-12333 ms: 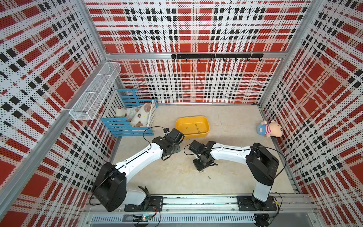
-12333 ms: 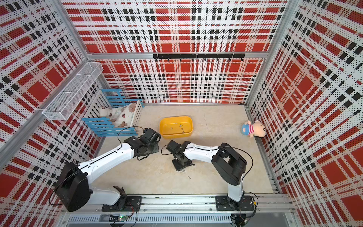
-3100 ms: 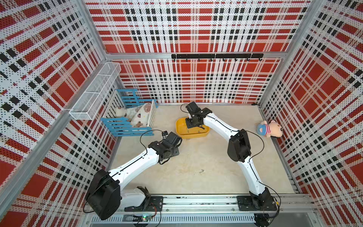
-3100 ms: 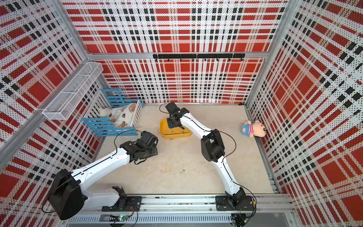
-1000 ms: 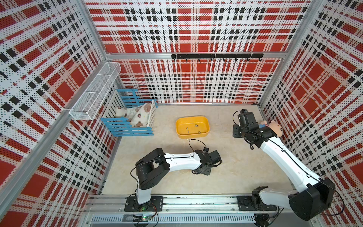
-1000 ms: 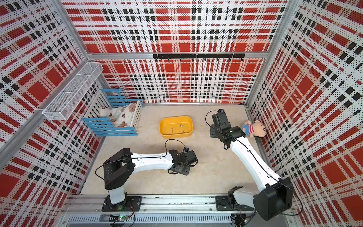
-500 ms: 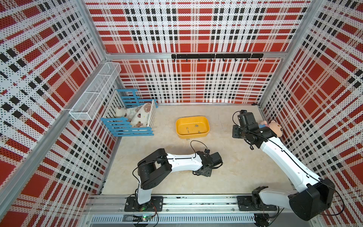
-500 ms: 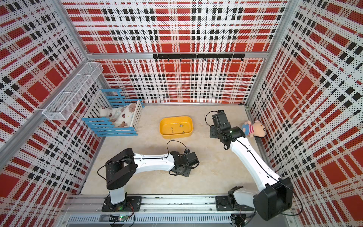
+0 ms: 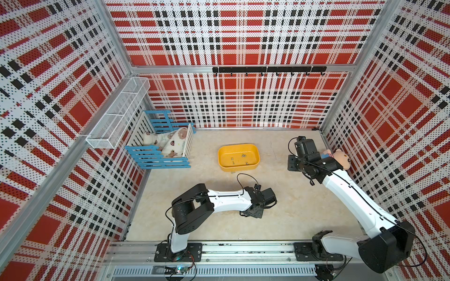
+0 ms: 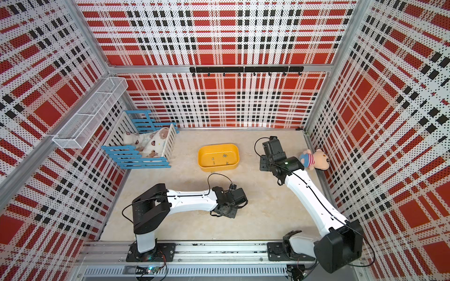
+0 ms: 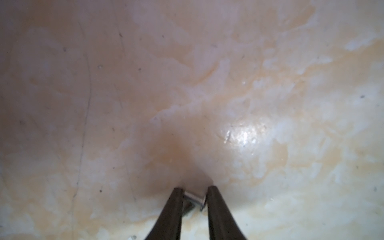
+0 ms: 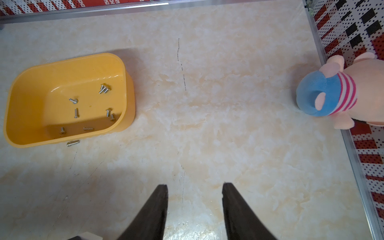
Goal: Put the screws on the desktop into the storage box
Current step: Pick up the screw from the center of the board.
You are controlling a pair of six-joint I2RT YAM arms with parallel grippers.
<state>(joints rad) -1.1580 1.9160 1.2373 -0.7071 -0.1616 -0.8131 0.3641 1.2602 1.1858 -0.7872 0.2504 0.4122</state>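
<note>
**Screws point(image 12: 76, 113), small, silver-grey metal, round-headed.** About eight are lying scattered on the floor of the storage box point(image 12: 129, 99), a shallow yellow plastic tub with rounded corners and a lipped rim. The box point(image 9: 239, 168) is sitting toward the back of the bench point(image 12: 228, 104), a flat beige slab with a faint marbled stone look.

**Stray screw point(image 12: 72, 143).** It is lying flat on the bench just beside the box's outer wall, on the side facing the arm bases. It is also showing in a top view point(image 9: 233, 173).

**Gripped screw point(image 11: 193, 198).** It is lying crosswise between the two dark fingers of the left end effector point(image 11: 194, 190). The jaws are standing narrow, with one fingertip against each end of the screw. The pair is working low over the middle of the bench, well apart from the box. Whether the screw is clearing the surface cannot be told.

**Right end effector point(image 12: 195, 187).** Its jaws are standing moderately apart and holding nothing. It is hovering over bare bench between the box and the toy.

**Surroundings.**
- A pink plush pig point(image 9: 339, 158) in blue and striped clothing is lying at the bench's right edge.
- A blue-and-white slatted crate point(image 9: 160, 160) is sitting in the back left corner and holding patterned soft goods.
- A white wire-mesh basket point(image 9: 117, 116) is hanging on the left wall.
</note>
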